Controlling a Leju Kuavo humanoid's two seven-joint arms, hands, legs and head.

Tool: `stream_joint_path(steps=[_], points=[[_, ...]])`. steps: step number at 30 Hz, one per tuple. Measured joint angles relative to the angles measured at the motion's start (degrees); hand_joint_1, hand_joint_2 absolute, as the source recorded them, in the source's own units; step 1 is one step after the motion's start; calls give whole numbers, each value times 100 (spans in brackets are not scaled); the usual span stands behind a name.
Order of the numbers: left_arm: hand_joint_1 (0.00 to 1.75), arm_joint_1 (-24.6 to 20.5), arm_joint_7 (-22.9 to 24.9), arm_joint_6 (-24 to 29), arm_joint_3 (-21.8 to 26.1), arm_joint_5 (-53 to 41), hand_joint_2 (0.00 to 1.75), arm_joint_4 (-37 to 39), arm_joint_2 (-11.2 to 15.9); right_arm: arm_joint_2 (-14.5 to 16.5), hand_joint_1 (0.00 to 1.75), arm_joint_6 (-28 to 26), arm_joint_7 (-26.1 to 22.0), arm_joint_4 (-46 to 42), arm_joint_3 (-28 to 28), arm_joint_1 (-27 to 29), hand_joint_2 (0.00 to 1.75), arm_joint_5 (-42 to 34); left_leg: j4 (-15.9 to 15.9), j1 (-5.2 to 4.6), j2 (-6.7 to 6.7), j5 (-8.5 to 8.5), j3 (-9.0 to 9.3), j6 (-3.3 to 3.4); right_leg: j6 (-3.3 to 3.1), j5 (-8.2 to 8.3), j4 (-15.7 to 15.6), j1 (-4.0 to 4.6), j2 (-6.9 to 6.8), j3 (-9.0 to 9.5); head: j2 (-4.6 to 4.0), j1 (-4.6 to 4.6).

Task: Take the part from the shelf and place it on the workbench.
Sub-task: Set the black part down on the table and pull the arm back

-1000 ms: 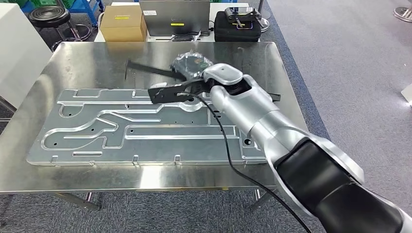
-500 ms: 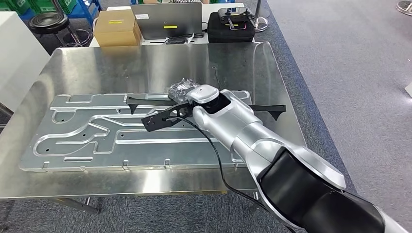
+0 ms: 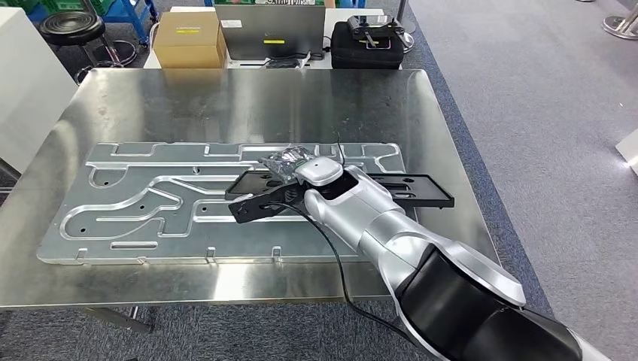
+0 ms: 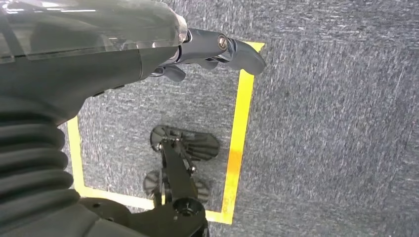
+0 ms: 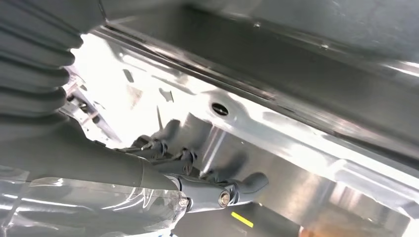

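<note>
Part flat on metal plate, middle hidden under right hand.

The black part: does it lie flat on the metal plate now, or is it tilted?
Flat, it seems: the black part lies along the metal plate, with the right hand over its middle. Whether the hand grips it, I cannot tell.

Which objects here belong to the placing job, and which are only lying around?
Belong to the job:
- long black part, lying on the metal plate
- right hand, over the part
- embossed metal plate
- steel workbench

Lying about:
- cardboard box
- laptop
- black case
- stool
</note>
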Motion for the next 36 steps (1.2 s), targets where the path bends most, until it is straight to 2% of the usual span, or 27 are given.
stream_joint_path(steps=[1, 2, 3, 4, 6, 7, 8, 11, 12, 14, 16, 17, 18, 19, 21, 22, 23, 25, 27, 29, 31, 32, 33, 34, 36], points=[[0, -1, 0, 0, -1, 0, 175, 0, 0, -16, 0, -10, -1, 15, 0, 26, 0, -1, 0, -5, 2, -1, 0, 4, 6, -112, 338, -2, -1, -172, 0, 0], [0, -1, 0, 0, -3, 0, 175, 0, 0, -28, 0, -16, -2, 30, 0, 52, 0, -1, 1, -11, 2, -2, 2, 6, 1, -120, 506, -1, -1, -266, 0, 0], [0, -2, 0, 0, -7, 0, 131, 0, 0, -37, 0, -19, -3, 43, 0, 71, 0, 0, 1, -20, 0, -2, 6, 6, -20, -12, 435, 3, 0, -244, 0, 0], [0, -4, 0, 0, -13, 0, 87, 0, -1, -44, 0, -26, -4, 54, 0, 79, 0, 0, 1, -32, -3, -2, 13, 6, -60, 186, 131, 16, 0, -104, 0, 0], [0, -9, -2, -5, -28, 1, 0, 2, -21, -47, 0, -54, -6, 61, 0, 66, 0, 1, 0, -56, -8, -5, 22, -2, -177, 560, -703, 60, -7, 303, 0, -1], [0, -14, -4, -10, -33, 3, 0, 3, -36, -47, 0, -82, -9, 61, 0, 58, 0, 4, -1, -62, -8, -7, 22, -14, -220, 656, -995, 84, -18, 443, 0, -1], [0, -20, -4, -14, -37, 5, 0, 5, -50, -48, 0, -112, -15, 61, 0, 53, 0, 12, -3, -61, -6, -8, 20, -35, -247, 683, -1143, 103, -27, 510, 0, -1], [0, -42, 7, -5, -64, 7, 0, 7, -63, -58, 0, -274, -56, 48, -1, 52, 0, 43, -12, -59, 5, -19, 29, -121, -274, 717, -1257, 89, -37, 555, 0, -1], [0, -46, 12, -1, -81, 5, 0, 7, -66, -61, 0, -377, -79, 32, -4, 46, 0, 53, 67, -60, 9, -83, 3, -143, -291, 743, -1307, 67, -41, 581, 0, -1], [0, -54, 25, 2, -113, -2, 0, 7, -72, -66, 0, -653, -133, -19, -27, 34, 0, 68, 559, -49, 11, -377, -201, -178, -315, 776, -1372, 40, -48, 620, 0, -1], [0, -53, 33, 2, -128, -2, 0, 7, -74, -115, 0, -1070, -210, -118, -105, 47, 0, 63, 1296, -31, 11, -706, -536, -221, -326, 772, -1364, 39, -48, 618, 0, -1], [0, -45, 34, 3, -132, 3, 0, 7, -73, -170, 0, -1333, -266, -204, -174, 67, 0, 52, 1509, -18, 12, -753, -639, -243, -320, 764, -1353, 35, -48, 617, 0, 0], [0, -33, 29, 3, -134, 10, 0, 7, -71, -244, 0, -1620, -340, -326, -270, 94, 0, 30, 1508, -3, 13, -688, -641, -264, -306, 752, -1334, 25, -47, 616, 0, 0], [0, -20, 20, 2, -135, 21, 0, 7, -65, -341, 0, -1917, -440, -495, -400, 129, 0, -8, 1277, 15, 15, -522, -530, -284, -283, 733, -1306, 11, -46, 616, 0, -1], [0, 9, -9, -2, -136, 57, 0, 7, -53, -589, 0, -2486, -733, -985, -763, 248, 0, -150, 515, 42, 14, -192, -154, -318, -208, 665, -1209, -5, -44, 599, 0, -1], [0, 25, -34, -10, -134, 96, 0, 8, -48, -757, 0, -2771, -913, -1321, -997, 355, 0, -245, 250, 48, 4, -111, -21, -295, -170, 636, -1165, 0, -45, 584, 0, -2], [0, 51, -69, -22, -131, 148, 0, 8, -45, -944, 0, -3038, -1080, -1700, -1250, 502, 0, -340, 114, 45, -11, -96, 45, -260, -134, 618, -1135, 11, -49, 573, 0, 0], [0, 125, -167, -66, -117, 276, 0, 9, -43, -1376, 0, -3467, -1326, -2609, -1818, 917, 0, -515, 112, 29, -55, -106, 48, -144, -72, 616, -1144, 21, -72, 586, 0, 1], [0, 213, -264, -110, -90, 395, 0, 9, -42, -1861, 0, -3680, -1502, -3632, -2470, 1483, 0, -688, 89, 33, -91, -96, 69, -52, 5, 545, -1097, 4, -90, 606, 0, 1], [0, 285, -326, -131, -42, 480, 0, 9, -41, -2339, 0, -3689, -1759, -4584, -3196, 2108, 0, -907, 64, 42, -129, -87, 82, 22, 78, 278, -681, -12, -75, 421, 0, 2], [0, 347, -352, -135, 13, 534, 0, 9, -40, -2689, 0, -3609, -2051, -5306, -3862, 2765, 0, -1094, 62, 21, -155, -92, 71, 57, 114, -64, 67, -14, -54, 8, 0, 2], [0, 373, -357, -136, 40, 565, 0, 9, -39, -2852, 0, -3569, -2170, -5654, -4209, 3125, 0, -1184, 62, 5, -158, -97, 68, 69, 115, -143, 348, -11, -48, -163, 0, 2], [0, 393, -358, -135, 65, 595, 0, 9, -39, -2992, 0, -3541, -2257, -5977, -4545, 3512, 0, -1279, 62, -14, -161, -104, 69, 82, 99, -115, 443, -5, -42, -240, 0, 2], [0, 404, -357, -130, 98, 623, 0, 9, -39, -3133, 0, -3501, -2333, -6308, -4909, 3930, 0, -1415, 61, -34, -166, -112, 74, 95, 67, 21, 296, 6, -37, -186, 0, 2], [0, 409, -356, -117, 154, 665, 0, 9, -39, -3329, 0, -3425, -2442, -6785, -5461, 4533, 0, -1654, 59, -58, -181, -122, 86, 114, 4, 319, -191, 30, -34, 50, 0, 2]])
